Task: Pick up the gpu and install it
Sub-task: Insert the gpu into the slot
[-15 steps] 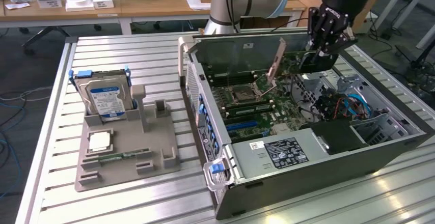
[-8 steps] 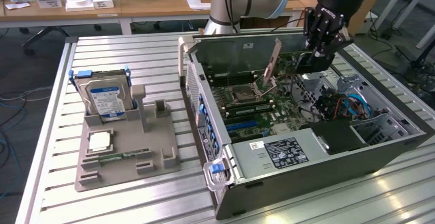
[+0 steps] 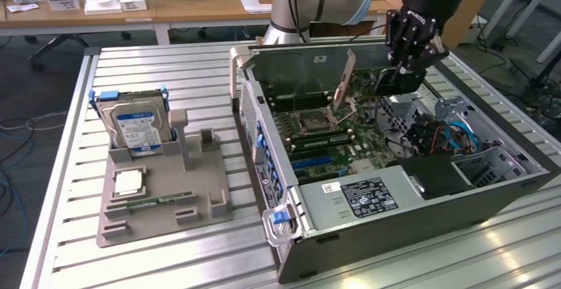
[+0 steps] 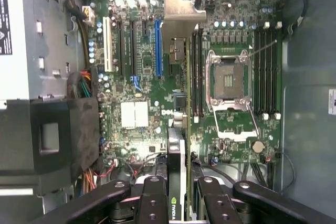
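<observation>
The gpu [image 4: 178, 150] is seen edge-on in the wrist view, its silver end bracket [image 4: 181, 22] at the far end and a black cooler with a green logo near the fingers. My gripper [image 4: 178, 195] is shut on it, one black finger [image 4: 152, 198] on each side of the card. In the exterior view the gripper [image 3: 410, 62] hangs over the open computer case [image 3: 385, 236] and holds the gpu [image 3: 385, 82] upright above the motherboard [image 3: 342, 138]. The card's edge lies between the blue slot [image 4: 157, 48] and the memory slots [image 4: 195, 72], apart from the board.
On the exterior view's left, a grey fixture [image 3: 157, 190] carries an upright hard drive [image 3: 131, 128] and a narrow green memory stick [image 3: 154, 202]. Inside the case are the CPU socket [image 4: 231, 77], a black shroud [image 4: 63, 135] and cable bundles [image 3: 438, 138]. Case walls rise around the board.
</observation>
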Robot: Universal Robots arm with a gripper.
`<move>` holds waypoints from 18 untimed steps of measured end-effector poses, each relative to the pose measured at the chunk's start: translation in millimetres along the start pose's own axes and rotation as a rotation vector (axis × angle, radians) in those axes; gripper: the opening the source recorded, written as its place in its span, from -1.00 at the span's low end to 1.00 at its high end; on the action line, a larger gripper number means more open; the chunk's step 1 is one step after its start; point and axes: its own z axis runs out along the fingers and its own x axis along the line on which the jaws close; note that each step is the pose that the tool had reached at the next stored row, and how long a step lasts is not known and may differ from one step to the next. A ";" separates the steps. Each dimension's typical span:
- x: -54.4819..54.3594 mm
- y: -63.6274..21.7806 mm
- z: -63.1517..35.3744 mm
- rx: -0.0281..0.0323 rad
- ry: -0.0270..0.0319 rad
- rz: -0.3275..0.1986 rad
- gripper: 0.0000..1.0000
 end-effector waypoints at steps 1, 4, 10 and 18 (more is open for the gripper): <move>0.1 1.9 0.0 0.0002 -0.0001 0.000 -0.46; 0.2 5.2 0.1 0.0003 -0.0002 0.001 -0.46; 1.6 7.5 0.2 0.0003 -0.0001 0.001 -0.46; 3.5 11.6 2.5 0.0003 -0.0001 0.002 -0.46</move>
